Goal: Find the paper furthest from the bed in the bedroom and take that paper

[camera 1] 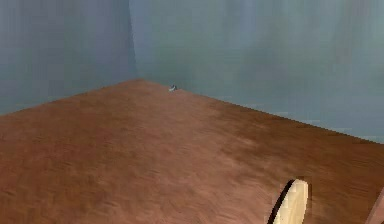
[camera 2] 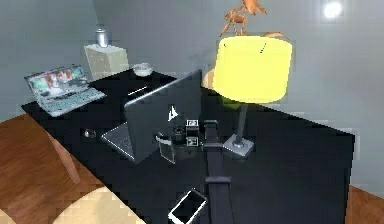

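My tool (camera 2: pixel 170 142) shows by a grey laptop (camera 2: pixel 150 108) near the middle of the black tabletop (camera 2: pixel 300 170). I cannot tell its grip or whether it holds anything. A flat white slab (camera 2: pixel 187 208) lies at the near edge; I cannot tell whether it is paper.

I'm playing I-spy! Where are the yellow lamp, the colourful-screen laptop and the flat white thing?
Yellow drum-shaded table lamp (camera 2: pixel 255 68): arm side view, middle of shade.
Small open laptop with colourful screen (camera 2: pixel 58 82): arm side view, its screen.
Flat white rectangular thing (camera 2: pixel 187 208): arm side view, its middle.
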### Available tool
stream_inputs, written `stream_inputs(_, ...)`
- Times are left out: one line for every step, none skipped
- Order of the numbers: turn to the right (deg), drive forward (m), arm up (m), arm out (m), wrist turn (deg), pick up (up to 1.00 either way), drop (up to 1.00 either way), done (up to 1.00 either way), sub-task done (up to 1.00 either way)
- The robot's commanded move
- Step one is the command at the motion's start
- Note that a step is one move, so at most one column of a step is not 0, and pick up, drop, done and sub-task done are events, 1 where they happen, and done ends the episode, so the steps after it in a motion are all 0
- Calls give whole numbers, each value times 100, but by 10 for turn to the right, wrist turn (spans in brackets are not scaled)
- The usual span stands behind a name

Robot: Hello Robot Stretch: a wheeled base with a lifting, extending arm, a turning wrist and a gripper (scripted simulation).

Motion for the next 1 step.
stream_inputs(0,0,0,0,0,100,0,0,0)
